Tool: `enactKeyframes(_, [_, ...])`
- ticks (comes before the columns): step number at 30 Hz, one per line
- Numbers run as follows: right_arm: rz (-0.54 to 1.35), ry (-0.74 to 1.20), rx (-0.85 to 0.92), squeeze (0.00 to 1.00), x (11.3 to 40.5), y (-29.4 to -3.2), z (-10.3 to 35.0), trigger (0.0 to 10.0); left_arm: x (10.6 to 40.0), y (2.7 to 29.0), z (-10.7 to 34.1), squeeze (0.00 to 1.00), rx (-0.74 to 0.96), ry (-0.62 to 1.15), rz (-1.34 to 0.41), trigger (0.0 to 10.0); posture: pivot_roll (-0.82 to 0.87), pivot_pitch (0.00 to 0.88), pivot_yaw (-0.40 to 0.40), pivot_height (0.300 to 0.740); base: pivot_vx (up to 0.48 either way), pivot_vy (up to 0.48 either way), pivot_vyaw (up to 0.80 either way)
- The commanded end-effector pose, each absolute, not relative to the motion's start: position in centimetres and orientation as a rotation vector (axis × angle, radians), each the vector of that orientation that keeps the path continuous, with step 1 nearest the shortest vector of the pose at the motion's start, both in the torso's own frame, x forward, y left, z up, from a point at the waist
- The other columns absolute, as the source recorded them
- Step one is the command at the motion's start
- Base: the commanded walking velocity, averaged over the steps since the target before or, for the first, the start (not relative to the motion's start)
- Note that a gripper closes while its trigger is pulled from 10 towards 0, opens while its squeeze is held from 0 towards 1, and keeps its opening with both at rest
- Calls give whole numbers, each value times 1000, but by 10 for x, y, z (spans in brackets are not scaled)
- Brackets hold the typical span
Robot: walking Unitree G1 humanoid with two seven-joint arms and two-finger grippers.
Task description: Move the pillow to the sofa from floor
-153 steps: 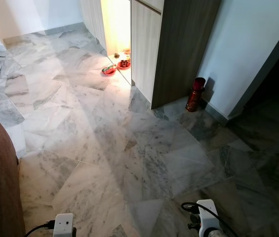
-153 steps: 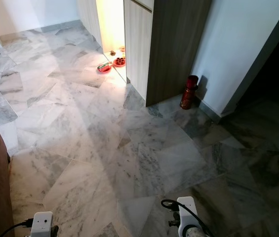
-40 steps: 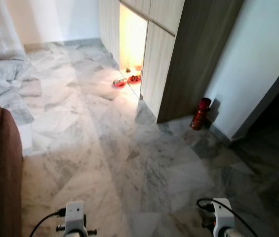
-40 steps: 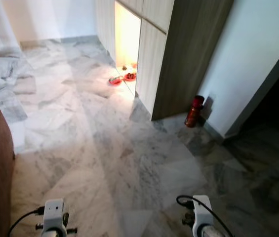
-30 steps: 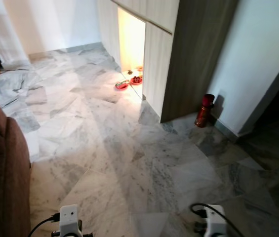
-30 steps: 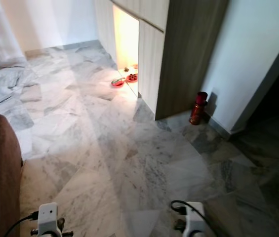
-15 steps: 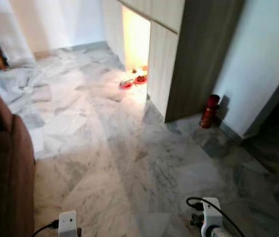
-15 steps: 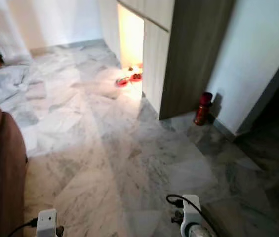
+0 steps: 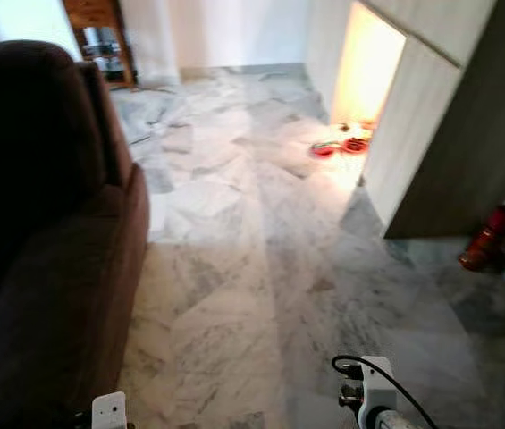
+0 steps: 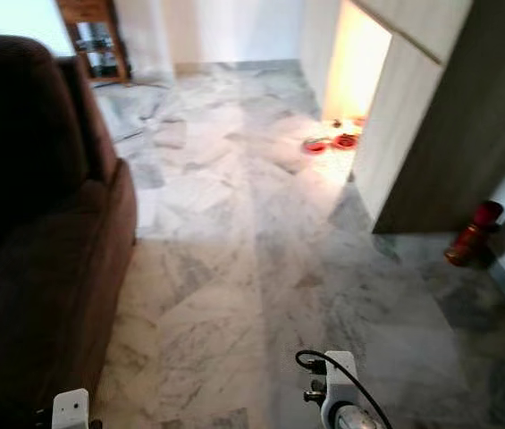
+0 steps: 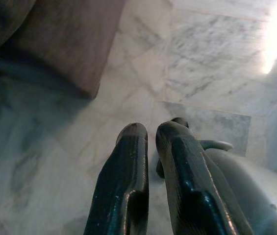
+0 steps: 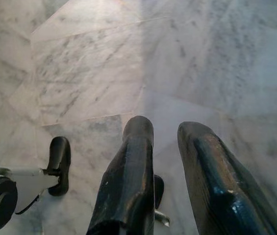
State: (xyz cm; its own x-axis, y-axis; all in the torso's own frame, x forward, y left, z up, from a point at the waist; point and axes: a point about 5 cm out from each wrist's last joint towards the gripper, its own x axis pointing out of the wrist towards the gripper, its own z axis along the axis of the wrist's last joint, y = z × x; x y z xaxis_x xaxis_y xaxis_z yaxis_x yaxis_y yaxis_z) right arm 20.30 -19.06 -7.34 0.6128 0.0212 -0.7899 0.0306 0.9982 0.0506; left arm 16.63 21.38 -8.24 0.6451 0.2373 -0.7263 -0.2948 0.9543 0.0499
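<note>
View is swung left: sofa now fills the near left, no pillow spotted. Left end effector nearly closed, right end effector slightly open, both empty.

Floor: grey-and-white veined marble tiles laid at angles, running from the near edge to the far wall. Sofa: dark brown, upholstered, along the left side, its high back and rounded arm rising toward the far left. Cabinet: tall, pale wood-grain doors with a darker side panel, on the right; one open bay glows warm yellow and throws light onto the tiles before it. Red bowls: on the floor at the foot of that bay. Red cylinder: standing by the white wall beside the cabinet's dark side. Wooden shelf unit: far left corner, against the white back wall.
</note>
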Motion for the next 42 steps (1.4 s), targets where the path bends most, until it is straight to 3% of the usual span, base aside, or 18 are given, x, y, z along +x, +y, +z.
enactKeyframes(1, [-20,919,74,0,199,-191,-76,10000,164,213,-84,0,-62,820,288,10000,37,73,-6,740,0,0,800])
enactKeyframes(27, [-5,923,76,0,197,-188,-77,10000,165,207,-84,0,-25,830,242,10000,45,94,-3,740,0,0,800])
enactKeyframes(36, [-24,929,115,0,194,-189,-78,10000,163,204,-85,0,-32,834,240,10000,43,65,5,740,0,0,0])
enactKeyframes(42, [-14,926,118,0,195,-187,-78,10000,163,204,-86,0,-27,841,236,10000,44,48,4,740,0,454,0])
